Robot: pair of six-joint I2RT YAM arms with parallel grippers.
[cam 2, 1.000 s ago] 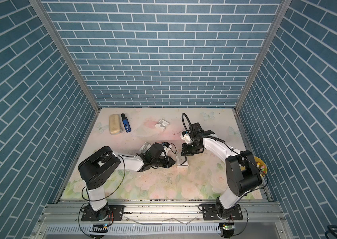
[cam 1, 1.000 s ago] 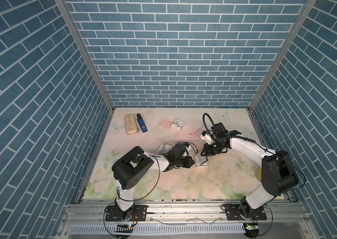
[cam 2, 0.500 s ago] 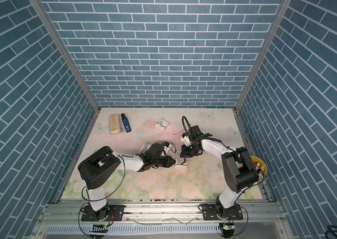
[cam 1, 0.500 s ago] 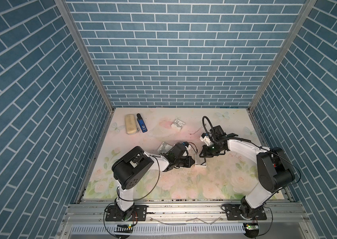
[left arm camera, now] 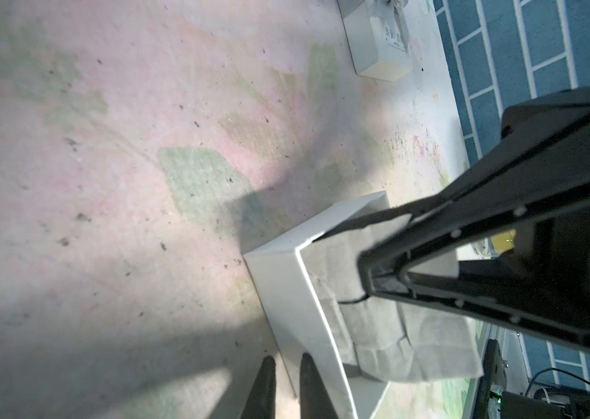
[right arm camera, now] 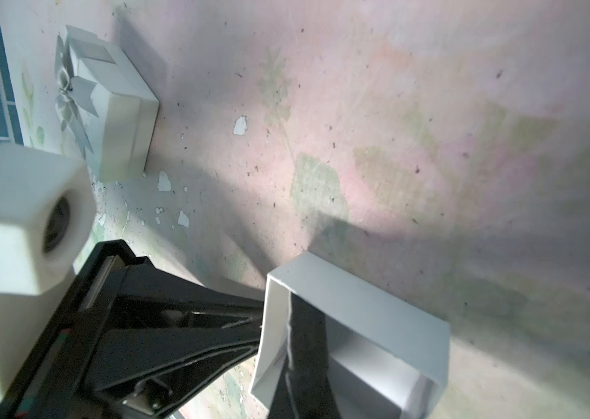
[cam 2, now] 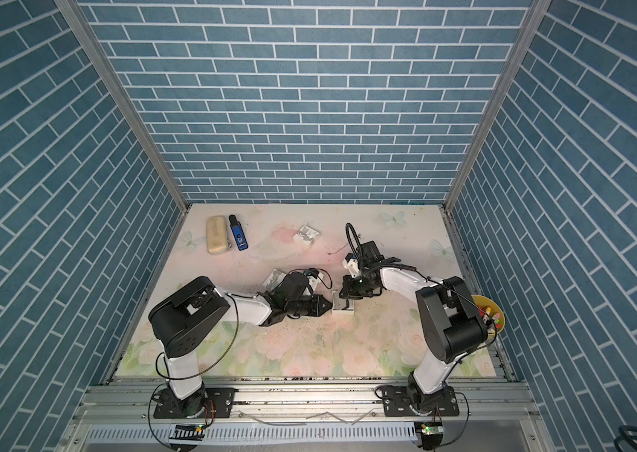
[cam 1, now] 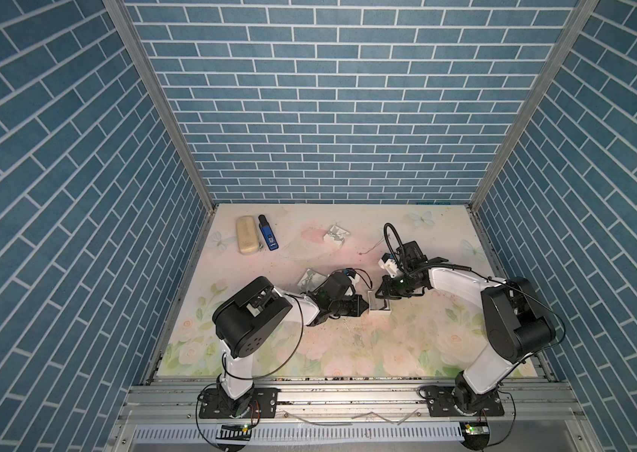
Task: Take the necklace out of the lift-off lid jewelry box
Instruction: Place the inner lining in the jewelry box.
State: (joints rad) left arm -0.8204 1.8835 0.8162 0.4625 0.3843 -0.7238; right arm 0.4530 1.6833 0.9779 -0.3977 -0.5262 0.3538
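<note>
The jewelry box [cam 1: 381, 312] [cam 2: 342, 312] is a small white open base without its lid, mid-table between both arms. Its grey padding shows in the left wrist view, with a thin dark strand of the necklace [left arm camera: 349, 301] lying beside my right fingertip. My right gripper [cam 1: 381, 299] [right arm camera: 308, 355] reaches down inside the box [right arm camera: 358, 301]; its fingers look like one dark mass with no gap. I cannot tell whether they pinch the strand. My left gripper [cam 1: 367, 307] [left arm camera: 288, 362] lies low on the table with its tips against the box's outer wall [left arm camera: 279, 283], a narrow slit between them and nothing in it.
A white box with a bow [cam 1: 311, 278] sits just behind my left wrist and another [cam 1: 335, 236] farther back. A beige case [cam 1: 247, 236] and a blue device [cam 1: 268, 233] lie back left. A thin reddish cord [cam 1: 370, 249] lies behind the right gripper. A yellow bowl [cam 2: 489, 315] sits by the right edge.
My right gripper came down and toward the left arm, from above the table into the open box. The left gripper stayed about where it was, and the box shifted slightly back and toward it.
</note>
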